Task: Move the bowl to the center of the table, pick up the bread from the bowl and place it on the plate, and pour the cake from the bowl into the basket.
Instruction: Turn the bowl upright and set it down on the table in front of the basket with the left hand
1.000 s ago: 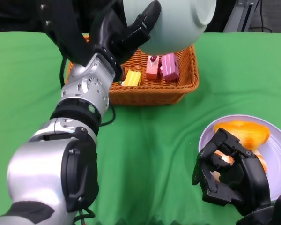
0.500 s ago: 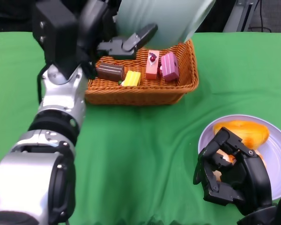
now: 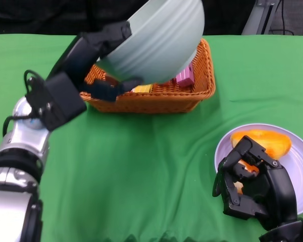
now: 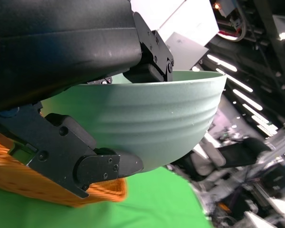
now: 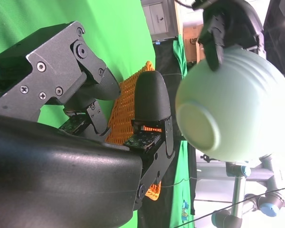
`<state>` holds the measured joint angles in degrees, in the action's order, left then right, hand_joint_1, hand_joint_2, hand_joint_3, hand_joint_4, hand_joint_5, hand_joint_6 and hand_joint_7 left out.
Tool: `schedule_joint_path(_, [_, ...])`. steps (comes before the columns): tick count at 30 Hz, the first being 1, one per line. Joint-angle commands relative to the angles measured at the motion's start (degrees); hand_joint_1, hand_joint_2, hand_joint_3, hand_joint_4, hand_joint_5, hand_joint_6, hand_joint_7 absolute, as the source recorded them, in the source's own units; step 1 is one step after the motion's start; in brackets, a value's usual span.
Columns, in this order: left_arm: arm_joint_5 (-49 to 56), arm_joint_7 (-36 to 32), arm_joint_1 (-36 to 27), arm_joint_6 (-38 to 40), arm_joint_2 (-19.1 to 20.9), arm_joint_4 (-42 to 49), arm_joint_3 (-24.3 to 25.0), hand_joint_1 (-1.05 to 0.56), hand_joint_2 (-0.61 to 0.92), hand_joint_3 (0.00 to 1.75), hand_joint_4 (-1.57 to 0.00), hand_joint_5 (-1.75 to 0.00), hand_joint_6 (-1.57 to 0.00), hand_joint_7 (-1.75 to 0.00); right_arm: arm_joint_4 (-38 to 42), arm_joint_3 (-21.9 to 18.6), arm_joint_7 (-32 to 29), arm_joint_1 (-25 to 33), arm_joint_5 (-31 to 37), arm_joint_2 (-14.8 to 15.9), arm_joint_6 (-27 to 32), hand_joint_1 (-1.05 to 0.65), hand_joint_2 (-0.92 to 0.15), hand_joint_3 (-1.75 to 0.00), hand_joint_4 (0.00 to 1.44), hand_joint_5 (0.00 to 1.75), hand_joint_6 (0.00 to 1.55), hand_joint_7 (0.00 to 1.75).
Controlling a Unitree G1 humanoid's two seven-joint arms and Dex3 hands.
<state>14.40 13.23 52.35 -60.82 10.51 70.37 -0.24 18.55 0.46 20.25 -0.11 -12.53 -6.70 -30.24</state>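
Observation:
My left hand [image 3: 98, 58] grips the rim of the pale green bowl [image 3: 159, 43] and holds it tilted above the orange wicker basket [image 3: 151, 98]. The bowl [image 4: 147, 128] fills the left wrist view, with the basket [image 4: 33, 180] below it, and the right wrist view shows the bowl's underside [image 5: 228, 109]. A pink cake [image 3: 184, 76] and a yellow cake [image 3: 143, 88] show in the basket under the bowl. The orange bread [image 3: 265, 141] lies on the lilac plate [image 3: 300, 174] at the right. My right hand [image 3: 252, 184] hovers over the plate's near edge, fingers curled, holding nothing.
Green cloth [image 3: 151, 166] covers the table. The basket stands at the back centre, the plate at the front right. Dark equipment and a grey stand [image 3: 260, 12] lie beyond the far edge.
My left arm has drawn back to the left and lowered, bringing the bowl down from its upturned pose to a tilt over the basket. The brown cake is now hidden. The right hand barely moved.

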Motion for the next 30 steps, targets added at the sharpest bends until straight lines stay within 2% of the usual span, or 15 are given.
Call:
schedule_joint_path(1, [3.0,-5.6,-1.9,-5.8,2.5,-1.6,-1.5,-0.13,0.76,0.84,-0.76,-1.74,-0.69,-1.44,0.0,-0.7,0.3,-0.3,-1.3,0.5,0.1,0.0,-0.49,-1.34,0.82,1.75,0.56,1.67])
schedule_joint_path(7, [15.1,-21.1,-5.0,-12.2,6.6,-3.4,-5.5,-0.11,0.66,0.98,-0.71,-1.73,-0.67,-1.46,-0.8,-0.7,-0.6,-0.1,-0.4,0.5,0.7,0.0,-0.52,-1.31,0.8,1.75,0.55,1.67])
schedule_joint_path(10, [24.5,-32.5,-6.6,-12.8,9.5,-5.6,-8.7,-0.12,0.65,1.0,-0.72,-1.72,-0.67,-1.47,-0.1,-1.0,-0.6,-0.5,-0.5,0.4,-0.1,0.01,-0.52,-1.3,0.8,1.75,0.54,1.67])
schedule_joint_path(15, [46.9,-61.7,-7.5,-5.7,15.1,-11.6,-20.1,-0.12,0.66,1.0,-0.72,-1.74,-0.63,-1.49,-0.6,-1.1,-0.8,-0.5,-0.7,0.5,1.1,-0.02,-0.53,-1.27,0.8,1.75,0.54,1.68])
schedule_joint_path(18, [55.5,-75.3,-7.3,-0.5,16.6,-12.0,-27.1,-0.07,0.63,0.92,-0.68,-1.75,-0.49,-1.68,-0.4,-1.1,-0.4,-0.6,-0.9,0.7,0.8,-0.02,-0.54,-1.25,0.79,1.75,0.53,1.7])
schedule_joint_path(20, [58.2,-80.8,-6.9,1.1,16.8,-10.9,-30.3,-0.06,0.64,0.89,-0.67,-1.75,-0.46,-1.73,-0.3,-1.2,-0.4,-0.6,-1.0,0.6,0.5,-0.02,-0.54,-1.25,0.8,1.75,0.52,1.7])
schedule_joint_path(27, [62.9,-93.6,-6.5,4.1,17.0,-5.8,-40.8,-0.04,0.66,0.9,-0.66,-1.75,-0.46,-1.75,0.4,-1.4,0.1,-0.8,-1.1,0.6,-0.2,0.01,-0.55,-1.27,0.8,1.75,0.52,1.71])
schedule_joint_path(30, [63.8,-97.3,-7.1,5.9,16.9,-4.3,-44.8,-0.04,0.63,0.88,-0.66,-1.75,-0.46,-1.75,0.7,-1.7,0.5,-1.0,-1.2,0.5,-0.4,0.01,-0.56,-1.26,0.8,1.75,0.51,1.71])
